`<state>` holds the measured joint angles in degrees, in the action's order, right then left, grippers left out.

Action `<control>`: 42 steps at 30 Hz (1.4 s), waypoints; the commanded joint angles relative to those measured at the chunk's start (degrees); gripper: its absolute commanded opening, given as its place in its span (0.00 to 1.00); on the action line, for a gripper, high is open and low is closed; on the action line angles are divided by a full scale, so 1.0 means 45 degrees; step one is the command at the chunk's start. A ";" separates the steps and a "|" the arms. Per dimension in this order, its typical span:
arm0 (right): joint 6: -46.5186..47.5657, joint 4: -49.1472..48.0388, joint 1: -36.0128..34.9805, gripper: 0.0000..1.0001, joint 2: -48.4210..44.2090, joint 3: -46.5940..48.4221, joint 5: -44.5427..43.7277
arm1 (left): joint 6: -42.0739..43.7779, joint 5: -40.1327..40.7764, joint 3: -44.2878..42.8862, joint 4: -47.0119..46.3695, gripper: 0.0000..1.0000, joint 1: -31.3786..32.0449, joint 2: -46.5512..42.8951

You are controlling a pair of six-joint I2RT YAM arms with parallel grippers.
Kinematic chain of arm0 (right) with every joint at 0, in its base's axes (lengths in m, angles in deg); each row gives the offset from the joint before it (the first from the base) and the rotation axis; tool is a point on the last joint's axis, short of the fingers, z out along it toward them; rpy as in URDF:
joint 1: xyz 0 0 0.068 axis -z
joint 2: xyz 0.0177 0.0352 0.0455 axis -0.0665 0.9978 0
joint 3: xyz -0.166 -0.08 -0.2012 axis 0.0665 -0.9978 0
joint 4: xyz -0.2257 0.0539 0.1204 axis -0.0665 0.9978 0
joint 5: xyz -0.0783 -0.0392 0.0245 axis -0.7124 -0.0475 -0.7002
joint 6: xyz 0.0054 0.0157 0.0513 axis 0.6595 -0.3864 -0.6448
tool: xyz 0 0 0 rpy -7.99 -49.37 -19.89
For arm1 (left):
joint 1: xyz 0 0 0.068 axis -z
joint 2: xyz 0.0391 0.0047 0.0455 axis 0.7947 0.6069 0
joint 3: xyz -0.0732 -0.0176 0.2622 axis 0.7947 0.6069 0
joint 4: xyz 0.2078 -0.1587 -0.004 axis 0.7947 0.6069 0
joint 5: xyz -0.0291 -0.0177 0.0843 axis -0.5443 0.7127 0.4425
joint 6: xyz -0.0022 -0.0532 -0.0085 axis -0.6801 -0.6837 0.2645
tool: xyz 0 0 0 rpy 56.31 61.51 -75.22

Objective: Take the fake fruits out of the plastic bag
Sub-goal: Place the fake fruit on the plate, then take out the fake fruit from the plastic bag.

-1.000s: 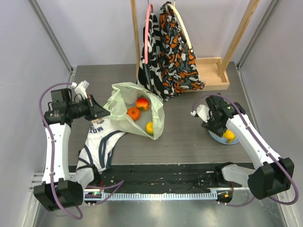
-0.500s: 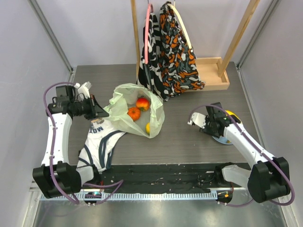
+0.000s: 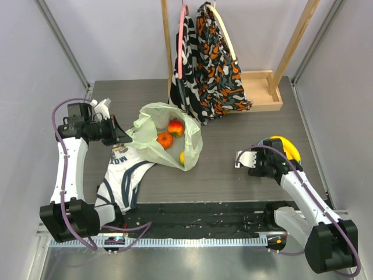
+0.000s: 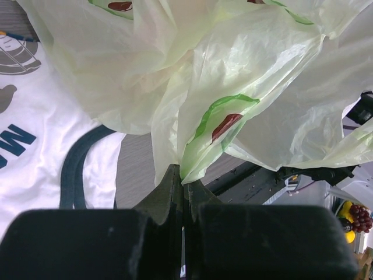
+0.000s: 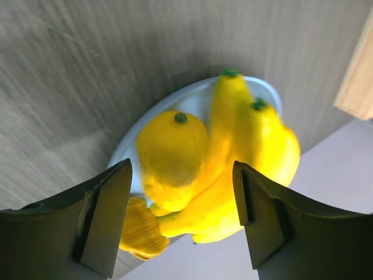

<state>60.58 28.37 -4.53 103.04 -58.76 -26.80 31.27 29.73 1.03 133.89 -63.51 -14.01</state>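
The plastic bag lies open at the table's middle left, printed with avocado halves. Inside it I see a red fruit, an orange-red fruit and a small yellow fruit. My left gripper is shut on the bag's left edge; in the left wrist view the jaws pinch a fold of the bag. My right gripper is open and empty at a heap of yellow fruits. The right wrist view shows the gripper open before a plate holding bananas and a round yellow fruit.
A white garment with navy stripes lies under and in front of the bag, also in the left wrist view. Patterned cloths hang from a wooden rack with a base at the back. Walls close in left and right.
My right arm has come down, gripper opening, beside the plate of yellow fruits. My left gripper still holds the bag's edge.
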 commanded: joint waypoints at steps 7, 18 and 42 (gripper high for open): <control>-0.0973 0.2257 -0.0002 0.91 -0.0790 0.3848 0.2545 | 0.0214 -0.0595 -0.0253 0.0384 0.00 0.0112 -0.0999; -0.7459 0.3956 -0.5817 0.92 0.4790 1.5363 0.4758 | -0.1231 -0.1103 0.0684 0.1165 0.00 -0.0103 -0.3576; -0.9239 0.2828 -1.1136 0.42 0.9854 1.2819 0.5559 | -0.0195 -0.0908 0.1055 0.4507 0.00 -0.0123 -0.4906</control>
<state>17.30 41.20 -54.58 150.86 -3.11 -4.42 30.26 25.88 4.31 152.49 -63.70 -35.52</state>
